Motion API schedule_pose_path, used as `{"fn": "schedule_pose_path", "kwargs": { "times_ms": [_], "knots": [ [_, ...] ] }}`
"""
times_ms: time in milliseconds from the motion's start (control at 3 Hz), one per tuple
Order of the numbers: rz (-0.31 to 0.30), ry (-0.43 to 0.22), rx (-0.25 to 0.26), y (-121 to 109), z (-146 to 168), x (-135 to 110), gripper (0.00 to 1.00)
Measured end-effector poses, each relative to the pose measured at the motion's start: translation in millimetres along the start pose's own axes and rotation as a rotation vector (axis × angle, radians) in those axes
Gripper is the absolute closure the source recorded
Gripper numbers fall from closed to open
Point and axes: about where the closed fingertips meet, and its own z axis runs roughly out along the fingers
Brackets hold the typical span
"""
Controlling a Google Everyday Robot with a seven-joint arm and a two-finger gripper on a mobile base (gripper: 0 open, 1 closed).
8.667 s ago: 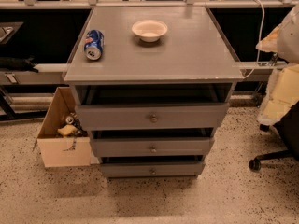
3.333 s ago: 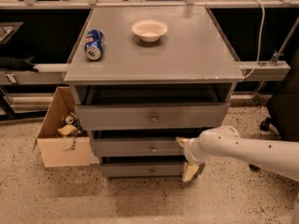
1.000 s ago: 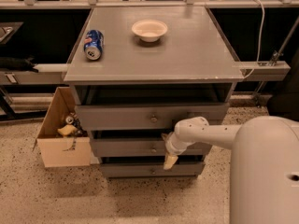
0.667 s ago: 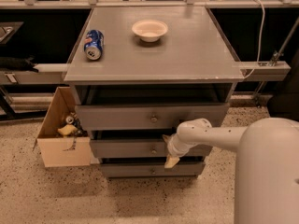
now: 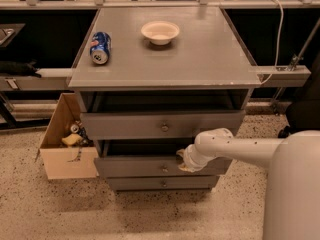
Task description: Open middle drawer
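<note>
The grey cabinet has three drawers under its top (image 5: 200,59). The middle drawer (image 5: 130,167) has a flat grey front with a small round metal knob (image 5: 164,168). It stands out a little further than the bottom drawer (image 5: 135,183). My gripper (image 5: 183,159), on a white arm (image 5: 240,146) reaching in from the right, is at the top edge of the middle drawer's front, just right of the knob. One tip goes into the dark gap above the front, the other is in front of it. The top drawer (image 5: 125,125) stands out above it.
A blue soda can (image 5: 100,47) lies on the cabinet top and a white bowl (image 5: 160,32) stands there too. An open cardboard box (image 5: 65,154) with items in it stands on the floor at the cabinet's left. My white body (image 5: 295,189) fills the lower right.
My gripper has moved down to the middle drawer's top edge. The middle drawer's front looks slightly further out than before.
</note>
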Motion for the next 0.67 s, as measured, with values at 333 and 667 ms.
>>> {"fn": "schedule_pose_path", "kwargs": {
  "times_ms": [333,667],
  "knots": [
    [0.000,0.000,0.000,-1.8,-5.3,-3.0,1.00],
    [0.000,0.000,0.000,-3.0,-10.4,-4.7,0.82]
  ]
}}
